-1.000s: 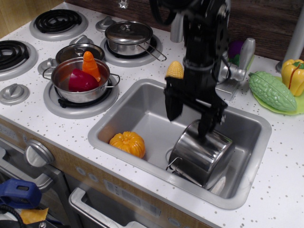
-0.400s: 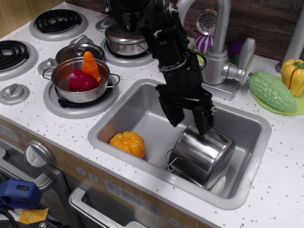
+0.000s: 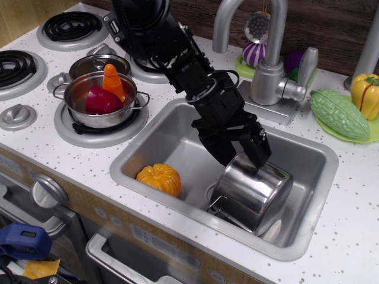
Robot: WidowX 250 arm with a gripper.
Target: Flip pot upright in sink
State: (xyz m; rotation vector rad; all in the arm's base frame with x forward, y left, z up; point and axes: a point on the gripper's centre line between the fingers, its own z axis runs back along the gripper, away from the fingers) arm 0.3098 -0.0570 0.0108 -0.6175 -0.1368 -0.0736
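A tall shiny stainless-steel cylindrical pot (image 3: 253,198) with small wire loop side handles is recorded lying tilted on its side in the right half of a rectangular brushed-steel sink (image 3: 154,139), which is set into a white speckled worktop (image 3: 349,236); one wire handle is seen at the pot's lower left end, near the basin floor. A black robot arm (image 3: 177,56) is extended down from the upper left into the basin, and its black claw (image 3: 241,151) is held open, one finger (image 3: 259,148) being placed at the pot's upper rim and the other left of it above the basin floor; whether the finger touches the steel cannot be told. An orange toy pumpkin (image 3: 159,178) is found on the sink floor at the left, well apart from the pot. A grey curved faucet (image 3: 266,56) is mounted behind the basin. On the stove section at left, a shallower steel pot (image 3: 99,100) is listed holding a red toy vegetable (image 3: 102,100) and an orange toy carrot (image 3: 112,80). At the right edge, a green bumpy toy gourd (image 3: 339,113) is laid on a light green plate (image 3: 370,135), with a yellow toy pepper (image 3: 365,94) just beside it.
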